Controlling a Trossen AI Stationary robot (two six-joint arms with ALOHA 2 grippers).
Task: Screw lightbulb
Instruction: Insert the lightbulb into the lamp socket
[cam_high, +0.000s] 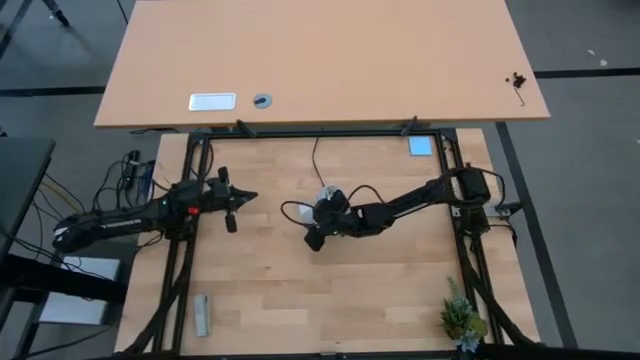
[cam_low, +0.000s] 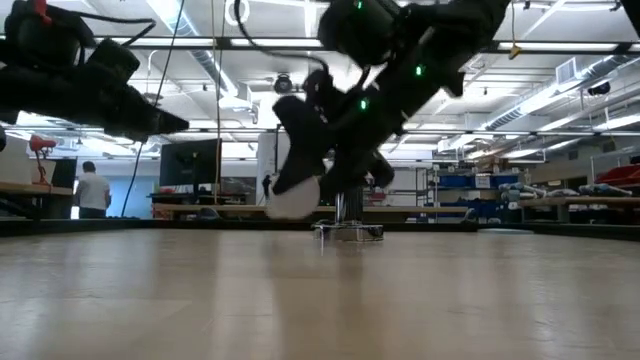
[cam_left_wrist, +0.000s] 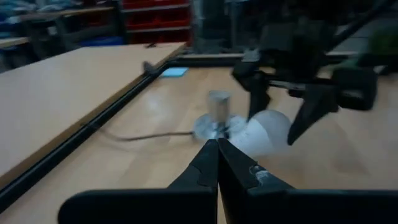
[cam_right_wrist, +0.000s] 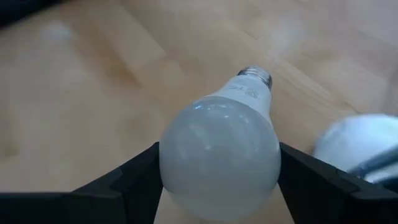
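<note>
The white frosted lightbulb (cam_right_wrist: 217, 155) sits between the fingers of my right gripper (cam_right_wrist: 219, 186), which is shut on it near the table's middle. It also shows in the low view (cam_low: 293, 197) and the left wrist view (cam_left_wrist: 267, 129). The round silver socket base (cam_left_wrist: 216, 118) with its black cord (cam_left_wrist: 149, 135) stands on the table just beside the bulb, and shows in the low view (cam_low: 347, 222). My left gripper (cam_left_wrist: 217, 158) is shut and empty, hovering left of them (cam_high: 238, 197). My right gripper pinches the bulb's wide round part (cam_right_wrist: 171, 163) between its two fingers, one on each side. The fingers slant down from the table's right side. The bulb is lifted clear of the table and tilted, its metal screw cap (cam_right_wrist: 256, 76) pointing away from the gripper.
A small potted plant (cam_high: 462, 318) stands at the near right corner, a grey block (cam_high: 202, 315) lies near left, and a blue card (cam_high: 421, 146) lies at the far right. A black frame (cam_high: 300, 133) borders the work table. A person (cam_low: 93, 190) stands far behind.
</note>
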